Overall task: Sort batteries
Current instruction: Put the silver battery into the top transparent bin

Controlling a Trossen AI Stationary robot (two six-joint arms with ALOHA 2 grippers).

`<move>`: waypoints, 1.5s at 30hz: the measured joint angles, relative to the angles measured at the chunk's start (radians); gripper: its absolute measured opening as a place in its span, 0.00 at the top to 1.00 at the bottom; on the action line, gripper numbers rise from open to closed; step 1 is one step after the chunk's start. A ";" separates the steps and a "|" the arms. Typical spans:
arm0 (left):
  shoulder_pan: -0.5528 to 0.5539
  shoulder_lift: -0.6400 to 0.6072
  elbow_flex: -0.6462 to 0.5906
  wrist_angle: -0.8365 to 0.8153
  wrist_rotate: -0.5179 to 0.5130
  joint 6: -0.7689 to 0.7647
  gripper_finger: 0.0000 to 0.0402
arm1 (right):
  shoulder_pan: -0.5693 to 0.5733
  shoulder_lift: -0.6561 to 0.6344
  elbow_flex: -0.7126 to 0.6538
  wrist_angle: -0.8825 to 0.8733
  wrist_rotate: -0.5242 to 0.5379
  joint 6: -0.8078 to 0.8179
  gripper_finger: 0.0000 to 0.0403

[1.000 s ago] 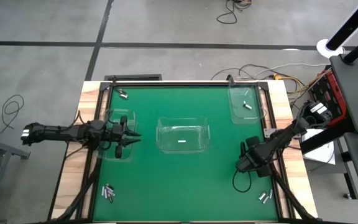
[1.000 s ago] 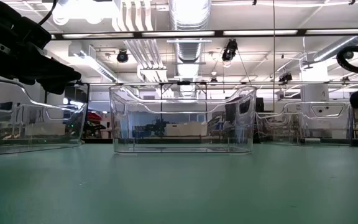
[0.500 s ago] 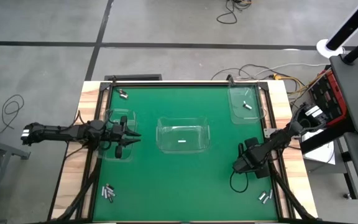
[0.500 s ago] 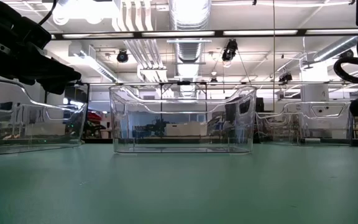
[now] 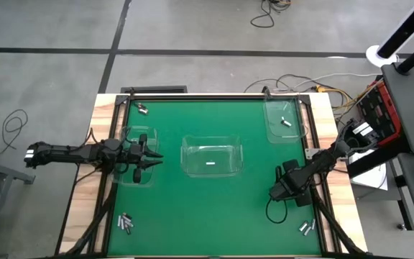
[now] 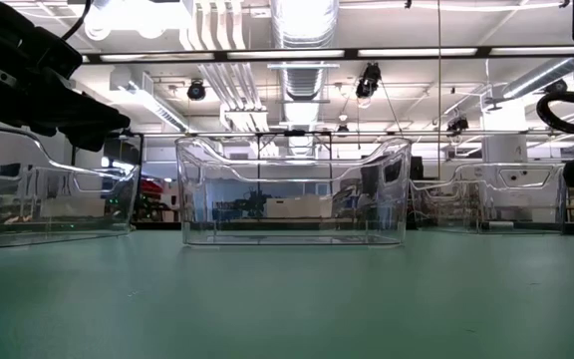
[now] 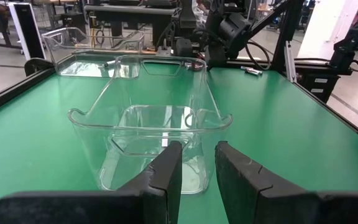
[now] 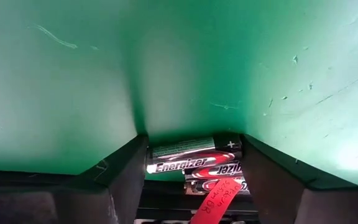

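A green mat [image 5: 214, 201] is seen covering the table at the centre of the high view, framed by pale wood, with grey floor around it. Three clear bins are set on it: a middle bin [image 5: 212, 157] at the frame's centre, a left bin [image 5: 136, 167] at mid-left, and a right bin [image 5: 284, 119] at upper right. The left gripper [image 5: 149, 160] is held over the left bin, its fingers [image 7: 166, 171] parted by a narrow gap and empty. The right gripper [image 5: 275, 195] is placed low at right of centre, pressed toward the mat, and its fingers are open and empty. Loose batteries are scattered at lower left [image 5: 126, 223], lower right [image 5: 307, 227] and upper left [image 5: 142, 108]; one battery each is seen in the middle bin [image 5: 211, 163] and the right bin [image 5: 286, 123].
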 joint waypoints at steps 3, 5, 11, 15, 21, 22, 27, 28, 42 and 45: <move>0.000 0.000 0.000 0.000 0.000 0.000 0.81 | 0.000 0.002 0.030 0.001 0.016 -0.034 0.41; 0.000 0.000 0.000 0.000 0.000 0.000 0.81 | 0.000 0.002 0.056 0.018 0.021 -0.036 0.39; 0.000 0.000 0.000 0.000 0.000 0.000 0.81 | 0.000 0.002 0.145 0.017 0.033 -0.037 0.36; 0.000 0.000 0.000 0.000 0.000 0.000 0.81 | 0.000 0.002 0.182 0.077 0.035 -0.017 0.38; 0.000 0.000 0.000 0.000 0.000 0.000 0.81 | -0.002 -0.003 0.208 0.077 0.057 0.162 0.41; 0.000 0.000 0.000 0.000 0.000 0.000 0.81 | -0.003 -0.013 0.212 0.064 0.056 0.213 0.41; 0.000 0.000 0.000 0.000 0.000 0.000 0.81 | -0.002 -0.118 0.159 0.023 0.020 0.508 0.38; 0.000 0.000 0.000 0.000 0.000 0.000 0.81 | -0.002 -0.145 0.143 0.024 0.019 0.566 0.37; 0.000 0.000 0.000 0.000 0.000 0.000 0.81 | -0.037 -0.341 -0.045 0.076 -0.033 1.061 0.47; 0.000 0.000 0.000 0.000 0.000 0.000 0.81 | -0.044 -0.329 -0.068 0.139 -0.033 1.088 0.49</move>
